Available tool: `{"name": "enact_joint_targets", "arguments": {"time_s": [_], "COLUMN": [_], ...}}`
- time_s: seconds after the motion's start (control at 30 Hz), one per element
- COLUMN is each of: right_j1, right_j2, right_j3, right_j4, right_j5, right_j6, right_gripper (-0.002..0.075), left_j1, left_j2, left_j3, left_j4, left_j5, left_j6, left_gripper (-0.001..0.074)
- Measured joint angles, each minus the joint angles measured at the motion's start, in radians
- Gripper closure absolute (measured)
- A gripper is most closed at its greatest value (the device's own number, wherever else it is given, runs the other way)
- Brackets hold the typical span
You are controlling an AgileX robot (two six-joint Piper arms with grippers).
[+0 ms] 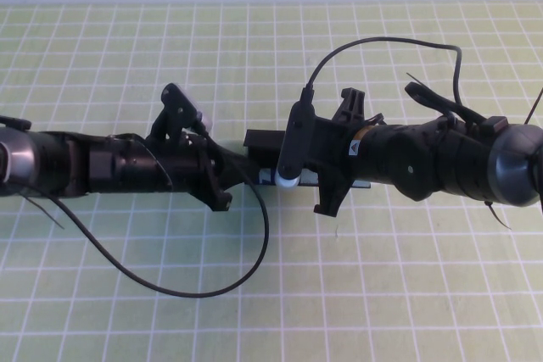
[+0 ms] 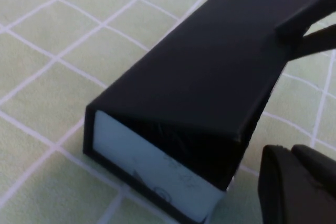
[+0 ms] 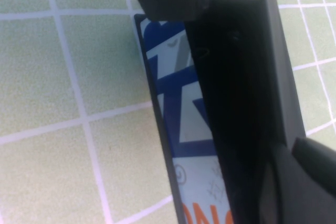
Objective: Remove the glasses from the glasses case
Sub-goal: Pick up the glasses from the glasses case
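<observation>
The glasses case (image 2: 205, 72) lies on the checked cloth, a long black box with a light-blue front strip (image 3: 178, 129) printed in dark blue and orange. Its flat lid (image 3: 278, 77) is raised a little, leaving a dark slit along the front. My right gripper (image 2: 302, 30) is shut on the lid's edge near the middle of the case's front side. My left gripper (image 2: 302, 182) hangs just off the case's left end, fingers together and holding nothing. In the high view both wrists cover most of the case (image 1: 263, 140). The glasses are hidden.
Green cloth with a white grid (image 1: 271, 294) covers the whole table. A black cable (image 1: 204, 290) loops from the left arm over the near cloth. Another cable (image 1: 399, 44) arches above the right arm.
</observation>
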Motion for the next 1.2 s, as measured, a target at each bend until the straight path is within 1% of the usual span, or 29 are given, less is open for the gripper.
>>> {"name": "enact_joint_targets", "arguments": {"time_s": [0.27, 0.53, 0.93, 1.2], "right_j1": [0.0, -0.004, -0.004, -0.004], "right_j2": [0.0, 0.0, 0.0, 0.0], "right_j3": [0.0, 0.0, 0.0, 0.0], "right_j4": [0.002, 0.008, 0.022, 0.029], "right_j5": [-0.006, -0.008, -0.008, -0.01], "right_j6": [0.002, 0.002, 0.002, 0.002], "right_gripper": [0.0715, 0.0715, 0.0715, 0.0715], "left_j1": [0.0, 0.0, -0.017, -0.017], "left_j2": [0.0, 0.009, 0.061, 0.062], "left_j3": [-0.054, -0.06, -0.069, -0.111], "left_j4": [0.0, 0.002, 0.0, 0.0], "left_j5": [0.0, 0.005, 0.037, 0.013], "left_j6": [0.005, 0.006, 0.059, 0.087], "left_gripper": [0.0739, 0.0739, 0.0739, 0.0739]}}
